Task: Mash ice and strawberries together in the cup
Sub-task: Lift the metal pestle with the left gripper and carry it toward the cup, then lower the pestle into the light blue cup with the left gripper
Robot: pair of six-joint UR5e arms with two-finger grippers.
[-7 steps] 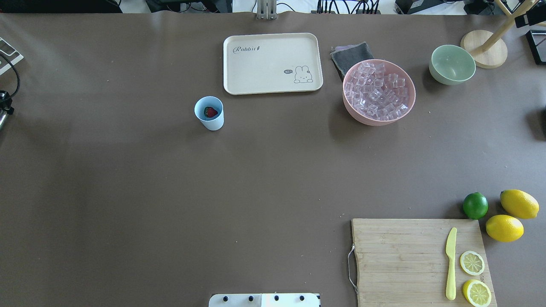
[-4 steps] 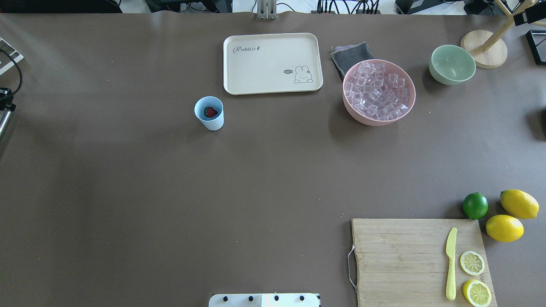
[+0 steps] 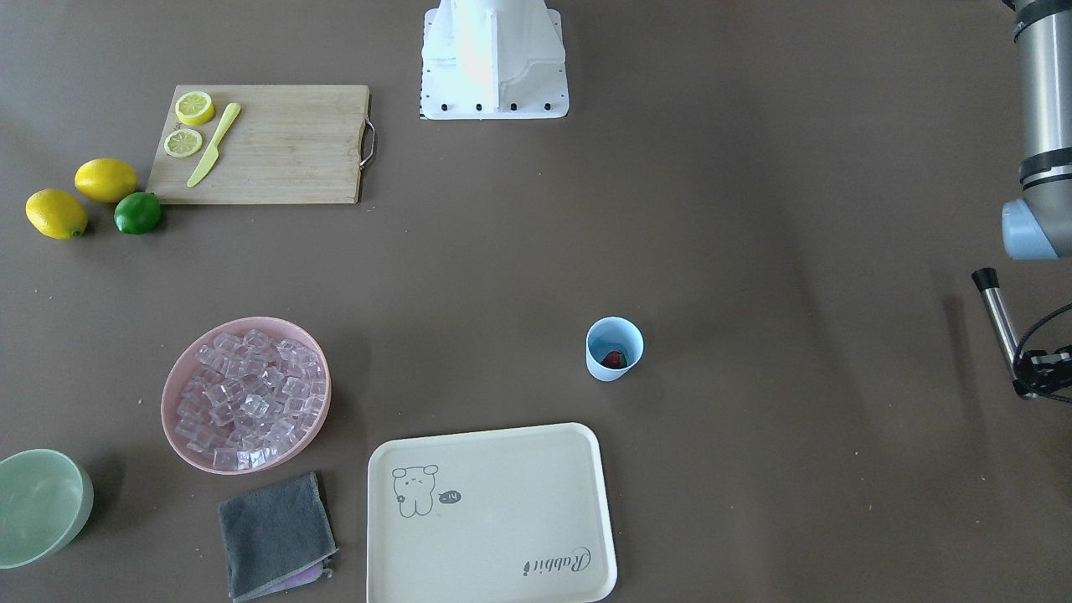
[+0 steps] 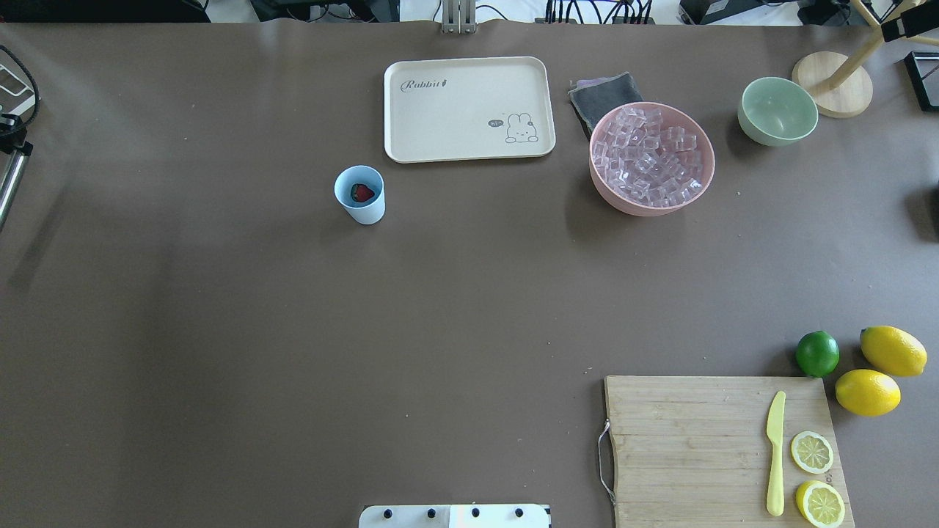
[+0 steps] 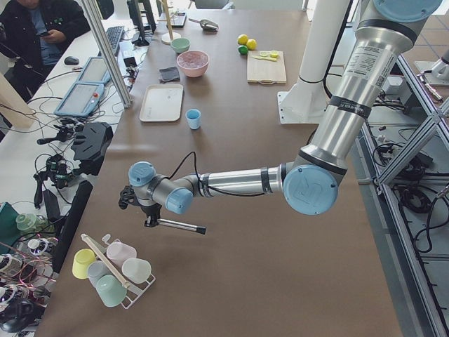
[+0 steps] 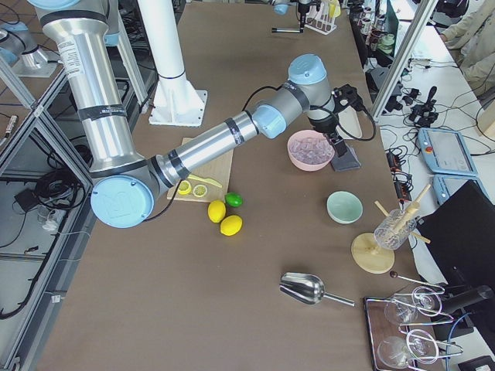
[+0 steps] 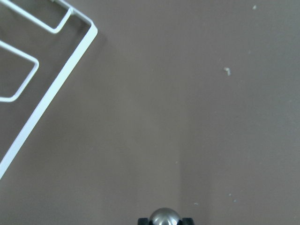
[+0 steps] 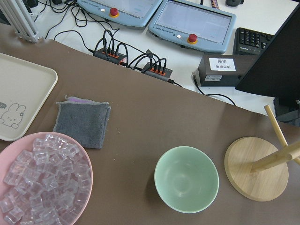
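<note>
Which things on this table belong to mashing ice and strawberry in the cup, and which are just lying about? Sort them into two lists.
For the job: cup; strawberry inside it; ice in the pink bowl; metal rod.

Lying about: tray; grey cloth; green bowl; cutting board; yellow knife; lemons; lime.

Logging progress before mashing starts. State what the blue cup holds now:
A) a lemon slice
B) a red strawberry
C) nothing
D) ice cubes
B: a red strawberry lies in the cup, while the ice that shows is piled in the pink bowl.
</note>
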